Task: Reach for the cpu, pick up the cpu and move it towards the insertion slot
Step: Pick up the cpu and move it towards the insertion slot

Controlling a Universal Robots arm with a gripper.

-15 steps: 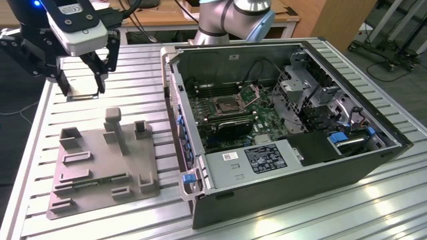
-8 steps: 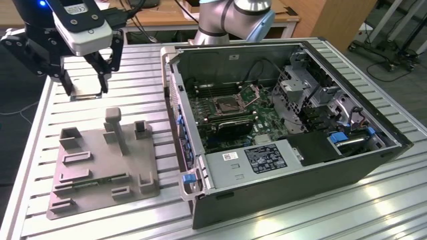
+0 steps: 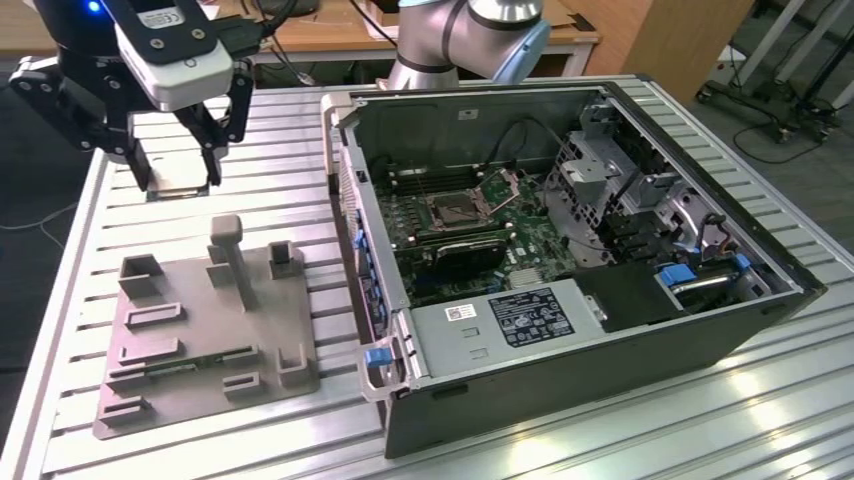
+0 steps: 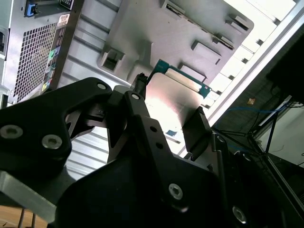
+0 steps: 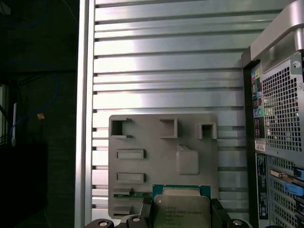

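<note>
Two black fingers (image 5: pixel 218 213) of the claw (image 3: pixel 178 180) pinch the cpu (image 3: pixel 176 187) by opposite edges, so the claw is closed to a narrow gap just the width of the chip. In both wrist views the cpu (image 5: pixel 181 209) sits flat between the pads, its silvery metal top facing the first wrist camera and a green edge showing along its far side (image 4: pixel 172 102). The chip hangs clear of the slatted metal bench (image 3: pixel 287 140). Beneath and beyond the claw lies the grey plastic fixture (image 5: pixel 161 156), with a thin green memory stick (image 3: pixel 200 360) resting in one of its recesses. The open computer case (image 3: pixel 534 385) stands beside the claw, toward the exterior view's right. Inside it the insertion slot (image 3: pixel 451 210) lies well apart from the claw, its hinged metal plate tilted up from the green board.
</note>
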